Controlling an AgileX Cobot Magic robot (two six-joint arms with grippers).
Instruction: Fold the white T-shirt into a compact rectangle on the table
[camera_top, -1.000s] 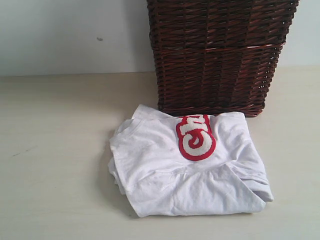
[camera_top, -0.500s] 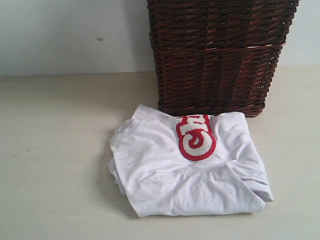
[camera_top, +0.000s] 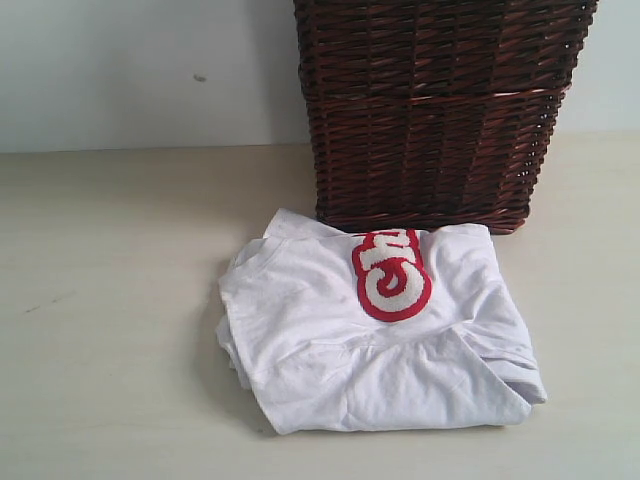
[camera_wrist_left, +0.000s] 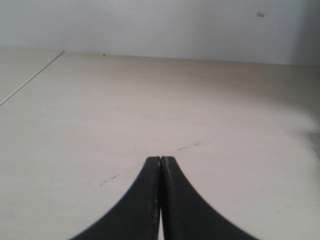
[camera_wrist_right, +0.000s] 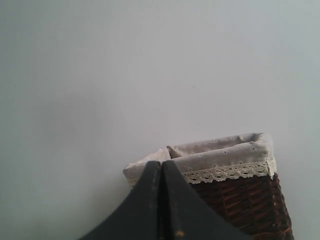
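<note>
The white T-shirt (camera_top: 375, 335) lies folded into a rough rectangle on the pale beige table (camera_top: 110, 300), its red-outlined lettering (camera_top: 392, 275) facing up near the far edge. Neither arm shows in the exterior view. My left gripper (camera_wrist_left: 160, 159) is shut with nothing in it, its black tips pressed together above bare table (camera_wrist_left: 100, 100); the shirt is out of that view. My right gripper (camera_wrist_right: 161, 163) is also shut and empty, raised and facing the wall, with the basket top behind its tips.
A tall dark wicker basket (camera_top: 435, 110) stands right behind the shirt, touching its far edge. Its lace-trimmed grey liner (camera_wrist_right: 220, 157) shows in the right wrist view. A pale wall (camera_top: 140, 70) backs the table. A seam (camera_wrist_left: 30, 77) crosses the table's corner.
</note>
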